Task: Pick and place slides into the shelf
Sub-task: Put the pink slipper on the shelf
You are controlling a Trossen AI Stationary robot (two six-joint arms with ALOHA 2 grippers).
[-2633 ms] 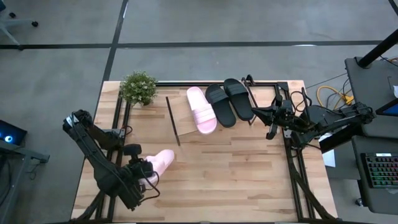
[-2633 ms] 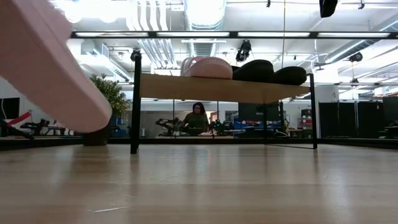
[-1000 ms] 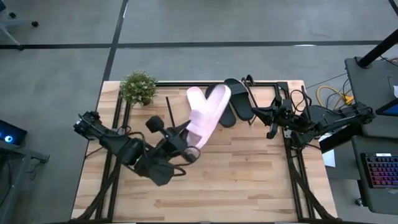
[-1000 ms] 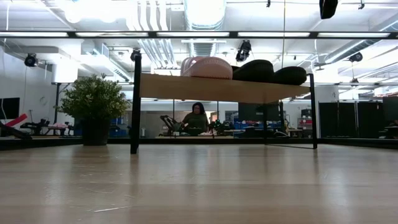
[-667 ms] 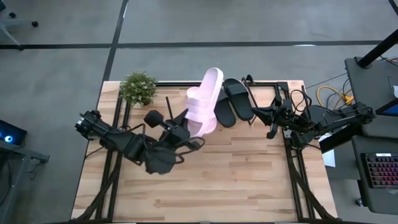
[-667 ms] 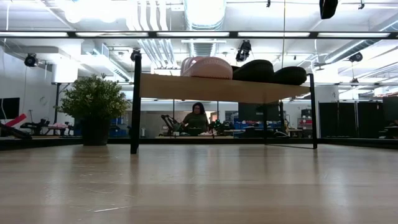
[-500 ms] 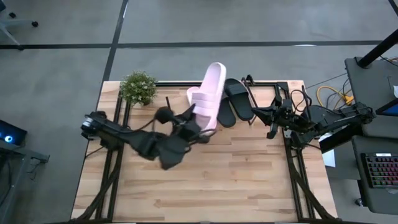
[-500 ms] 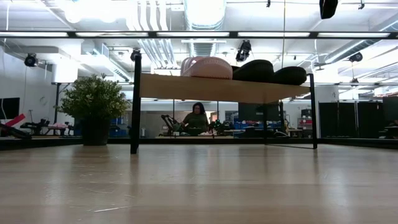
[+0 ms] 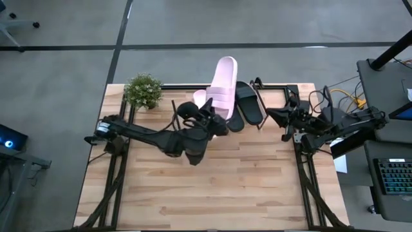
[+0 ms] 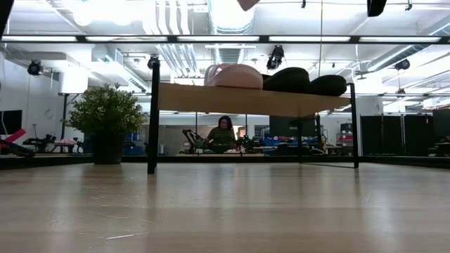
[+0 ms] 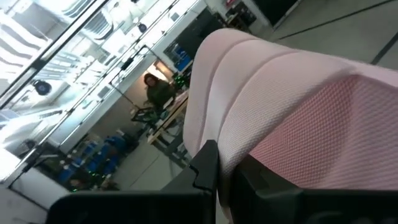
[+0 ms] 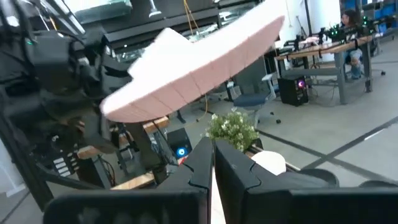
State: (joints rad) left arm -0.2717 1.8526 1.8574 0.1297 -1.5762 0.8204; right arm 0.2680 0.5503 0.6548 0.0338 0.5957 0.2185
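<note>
Overhead, left gripper (image 9: 214, 124) clenched on the toe end of a pale pink slide (image 9: 222, 87), raised above the shelf (image 9: 187, 125) and angled toward the shelf's far edge, heel reaching past it. Same slide filling the left wrist view (image 11: 280, 118), pinched between the dark fingers (image 11: 205, 168); seen from below in the right wrist view (image 12: 199, 68), tilted in the air over the shelf.

Resting on the shelf: the other pink slide (image 9: 201, 98), partly hidden under the raised one, and just right of it the black pair (image 9: 248, 103), side by side. From table height, that pink slide (image 10: 233, 76) and the two black ones (image 10: 309, 81) seen lying along the shelf board (image 10: 253, 100), the pink one nearest the shelf's left post.

Right gripper (image 9: 273, 116) parked just off the shelf's right end, fingers pressed together, holding nothing.

Potted plant (image 9: 143, 90) standing just left of the shelf. Beyond the shelf, in the room, a person (image 10: 223, 133) seated at a desk.
</note>
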